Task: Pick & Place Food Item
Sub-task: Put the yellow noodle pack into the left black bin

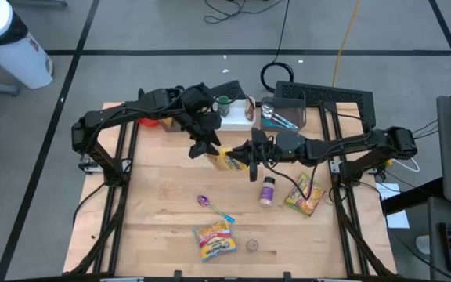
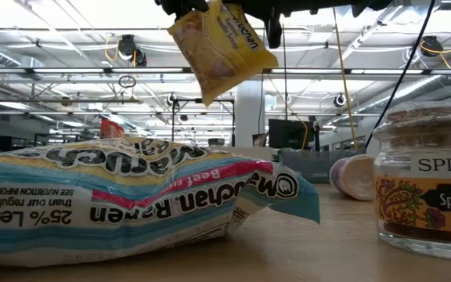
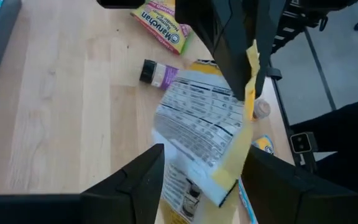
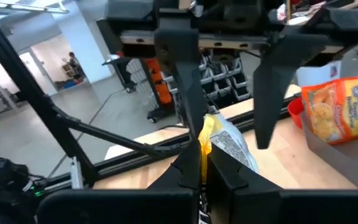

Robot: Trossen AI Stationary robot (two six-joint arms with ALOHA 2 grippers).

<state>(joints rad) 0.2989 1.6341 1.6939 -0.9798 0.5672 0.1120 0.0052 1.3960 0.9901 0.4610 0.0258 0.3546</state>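
Note:
A yellow Maruchan noodle packet (image 1: 227,160) hangs in the air over the middle of the table, high up in the low view (image 2: 221,43). My right gripper (image 1: 250,157) reaches in from the table's right and is shut on it. My left gripper (image 1: 210,149) comes from the left and slants downward. It is open, with one finger on each side of the packet (image 3: 197,124). My left gripper has a finger (image 3: 148,174) close beside the packet's printed face, but I cannot tell whether it touches. My right gripper pinches the packet's yellow side edge (image 4: 204,132) between its two fingers, coming about level from the table's right. The packet hangs tilted below the fingers, clear of the table.
On the near half of the table lie a ramen packet (image 1: 215,240), a second one (image 1: 304,196), a spice jar on its side (image 1: 267,190), a purple spoon (image 1: 210,205) and a small jar (image 1: 251,245). Bins and a green cup (image 1: 224,102) stand along the far edge.

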